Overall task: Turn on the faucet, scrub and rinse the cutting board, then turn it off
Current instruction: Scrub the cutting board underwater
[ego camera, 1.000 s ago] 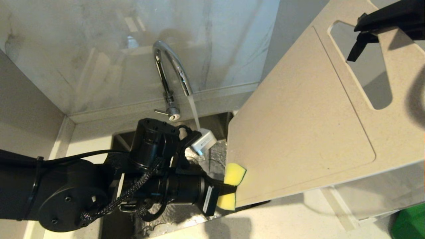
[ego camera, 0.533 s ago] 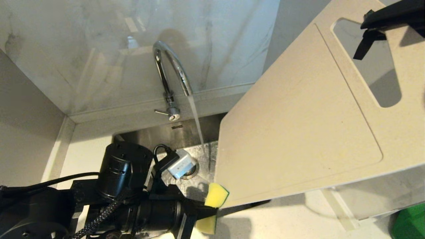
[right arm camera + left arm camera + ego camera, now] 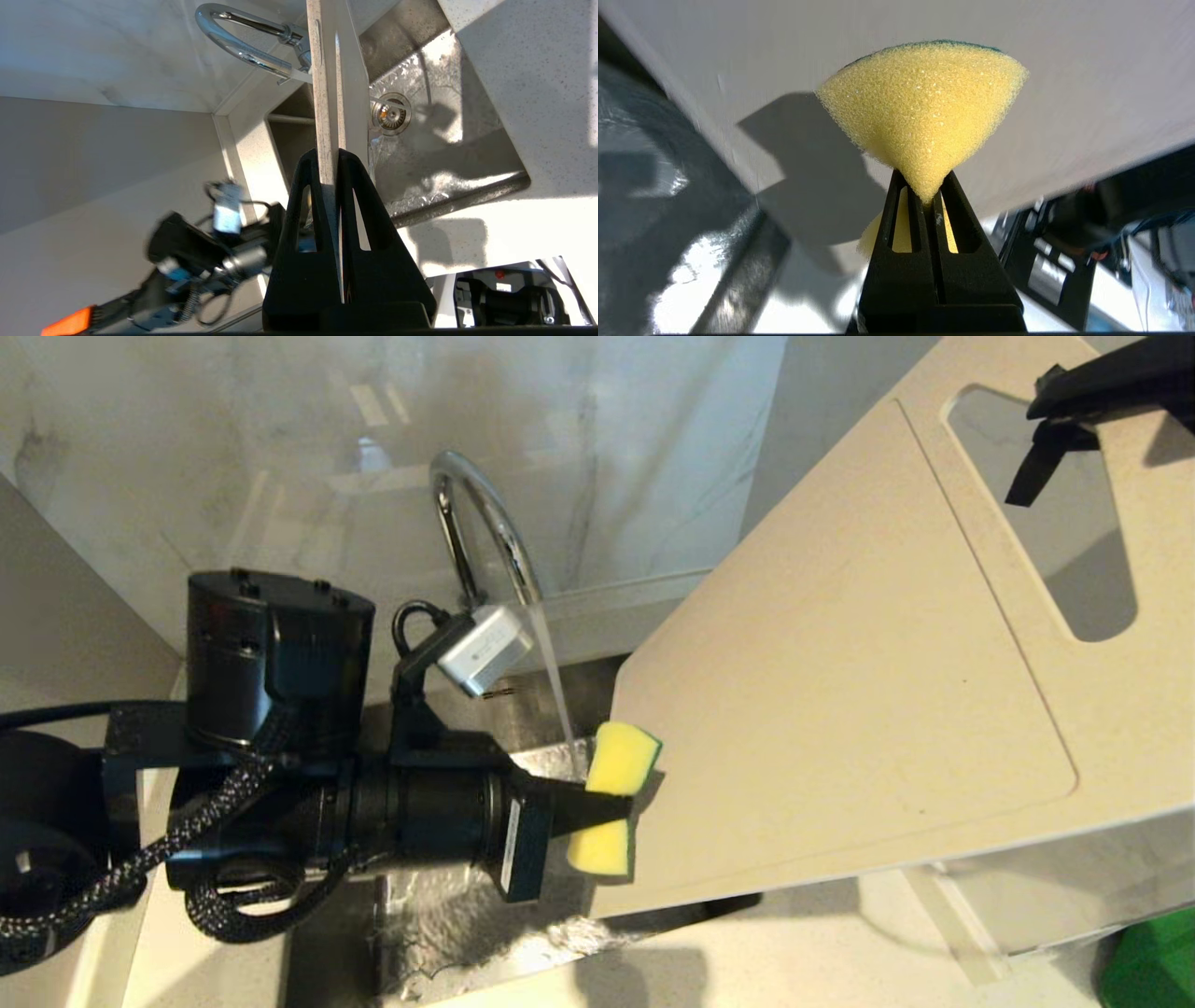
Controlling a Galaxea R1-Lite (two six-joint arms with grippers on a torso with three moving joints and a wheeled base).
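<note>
The beige cutting board (image 3: 840, 691) hangs tilted over the sink, slot handle at the upper right. My right gripper (image 3: 1050, 401) is shut on that handle end; the right wrist view shows the board's edge (image 3: 327, 70) clamped in the gripper (image 3: 337, 156). My left gripper (image 3: 607, 807) is shut on a yellow-and-green sponge (image 3: 624, 758), which is pressed against the board's lower left corner. The left wrist view shows the sponge (image 3: 924, 107) pinched in the gripper (image 3: 927, 186), green side on the board (image 3: 1064, 70). The chrome faucet (image 3: 485, 513) runs; its stream (image 3: 555, 681) falls just left of the board.
The steel sink (image 3: 444, 140) with its drain (image 3: 390, 112) lies below the board. A marble backsplash (image 3: 233, 476) rises behind the faucet, and pale counter (image 3: 794, 961) runs along the front. A green object (image 3: 1153, 961) sits at the lower right corner.
My left arm first dropped toward the front of the sink with the sponge, then rose again along the board's left corner. The board shifted slightly up and right.
</note>
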